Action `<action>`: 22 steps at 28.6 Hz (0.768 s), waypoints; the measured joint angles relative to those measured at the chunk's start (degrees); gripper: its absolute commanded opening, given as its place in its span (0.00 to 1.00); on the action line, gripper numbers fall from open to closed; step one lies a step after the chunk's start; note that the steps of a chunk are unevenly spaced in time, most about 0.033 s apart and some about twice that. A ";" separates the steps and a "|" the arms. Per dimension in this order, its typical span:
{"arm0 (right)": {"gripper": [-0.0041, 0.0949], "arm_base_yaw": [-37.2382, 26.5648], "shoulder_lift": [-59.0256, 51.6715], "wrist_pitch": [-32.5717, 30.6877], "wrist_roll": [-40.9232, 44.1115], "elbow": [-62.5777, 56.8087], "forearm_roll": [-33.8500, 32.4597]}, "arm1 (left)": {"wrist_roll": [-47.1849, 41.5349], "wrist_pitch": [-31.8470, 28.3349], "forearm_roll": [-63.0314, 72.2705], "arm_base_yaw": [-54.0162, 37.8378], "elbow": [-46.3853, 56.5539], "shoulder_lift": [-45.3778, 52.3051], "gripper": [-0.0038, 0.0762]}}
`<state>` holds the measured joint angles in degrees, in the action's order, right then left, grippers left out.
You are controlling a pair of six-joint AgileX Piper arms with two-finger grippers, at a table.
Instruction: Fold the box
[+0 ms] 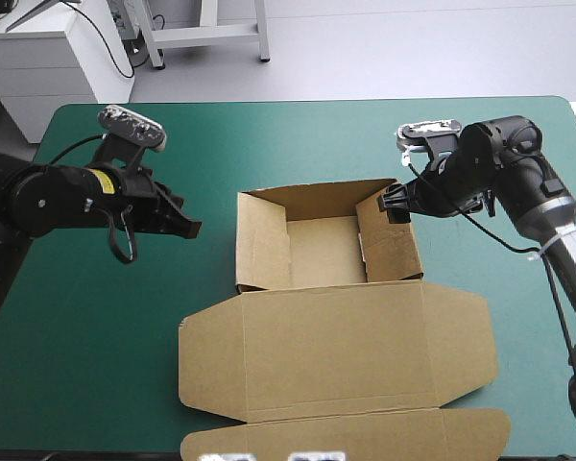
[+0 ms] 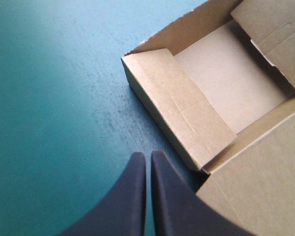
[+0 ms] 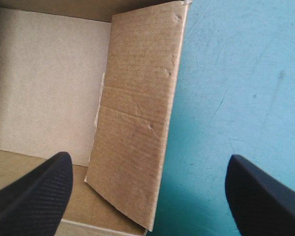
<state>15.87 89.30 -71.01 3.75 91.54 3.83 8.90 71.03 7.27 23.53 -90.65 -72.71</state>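
At mid-table on the teal-green cover (image 1: pixel 96 336) sits the brown cut-board box (image 1: pixel 326 252), an open tray with walls up and its lid (image 1: pixel 336 346) lying flat on the near side. Over at the box's right wall (image 3: pixel 137 123), the right arm's black two-finger gripper (image 1: pixel 396 204) is spread wide and empty, one finger on the tray side and one outside. Off the box's left wall (image 2: pixel 177 108), clear of it, the left arm's black gripper (image 1: pixel 194 229) is pinched closed on nothing.
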 measured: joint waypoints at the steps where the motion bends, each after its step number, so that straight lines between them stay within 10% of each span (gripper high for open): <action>1: 0.83 0.00 0.15 0.00 0.00 0.00 0.00 | 0.13 0.00 0.00 0.00 0.91 0.95 0.04; 18: 0.82 0.00 12.26 2.45 0.00 0.00 -0.07 | -2.48 -0.04 -4.35 0.00 32.80 20.51 0.04; 22: 0.65 0.00 15.75 3.15 0.00 0.00 -0.02 | -4.27 -0.04 -4.42 0.00 41.19 26.64 0.04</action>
<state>15.87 105.05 -67.85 3.75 91.54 3.81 4.63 70.99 2.85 23.53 -49.46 -46.07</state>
